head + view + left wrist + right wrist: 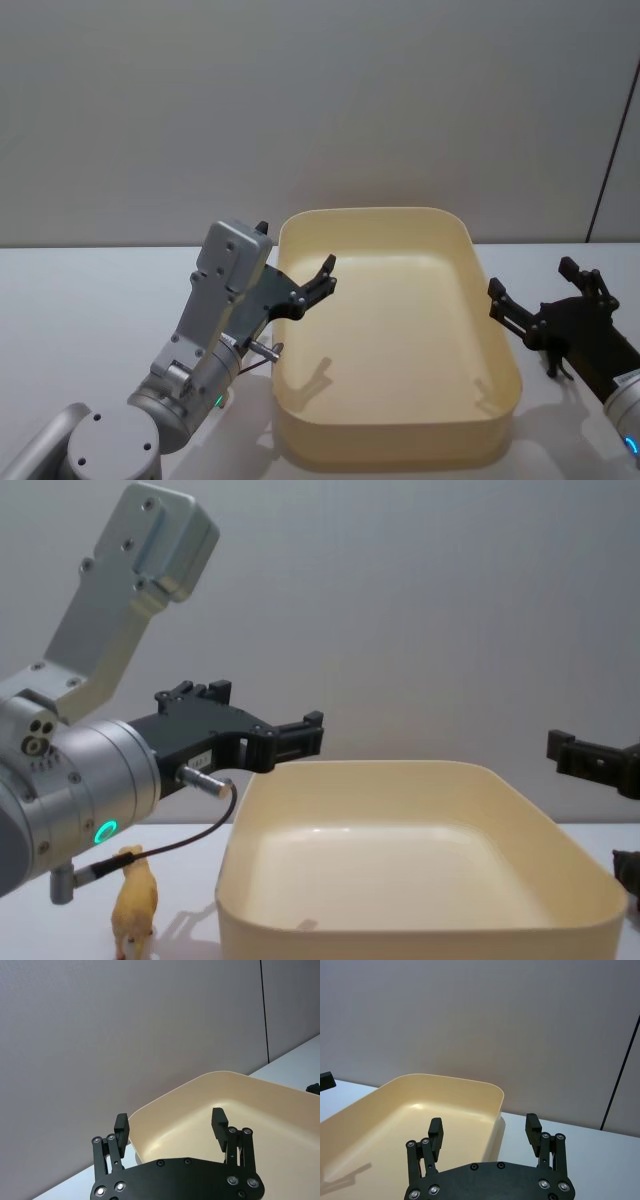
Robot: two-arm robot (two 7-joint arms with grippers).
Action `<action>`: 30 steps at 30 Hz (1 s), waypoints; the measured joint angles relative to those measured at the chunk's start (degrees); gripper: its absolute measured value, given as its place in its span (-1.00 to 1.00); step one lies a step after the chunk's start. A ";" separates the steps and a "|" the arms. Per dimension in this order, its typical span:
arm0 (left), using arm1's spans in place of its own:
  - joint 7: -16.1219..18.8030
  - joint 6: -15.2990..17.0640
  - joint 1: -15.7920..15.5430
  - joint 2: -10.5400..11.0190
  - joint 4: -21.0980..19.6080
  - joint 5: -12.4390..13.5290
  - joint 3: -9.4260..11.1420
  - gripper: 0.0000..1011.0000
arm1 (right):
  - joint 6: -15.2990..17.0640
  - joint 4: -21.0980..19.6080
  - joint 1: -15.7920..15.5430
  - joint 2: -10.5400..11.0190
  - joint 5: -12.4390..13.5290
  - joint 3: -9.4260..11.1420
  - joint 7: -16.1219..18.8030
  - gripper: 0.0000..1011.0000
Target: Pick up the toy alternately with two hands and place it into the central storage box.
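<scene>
Left gripper [170, 1121], jaws spread and empty, hovers over the box's [395, 447] 9 o'clock rim. Right gripper [484, 1126], likewise spread, hangs at 3 o'clock. The toy [134, 898] stands outside at 8 o'clock. First pick seems pending: left should drop and pinch it.

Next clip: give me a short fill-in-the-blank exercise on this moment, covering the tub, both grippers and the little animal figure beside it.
1. The storage box is ___ inside.
2. The left gripper hangs above the box's ___ rim, fingers apart.
3. The right gripper, beside the box's right wall, has its fingers ___ and holds nothing.
4. The toy animal standing left of the box is ___ in colour.

Missing words: empty; left; open; yellow.
</scene>
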 joint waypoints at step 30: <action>0.00 0.00 0.00 0.00 0.00 0.00 0.00 0.98 | 0.00 0.00 0.00 0.00 0.00 0.00 0.00 0.98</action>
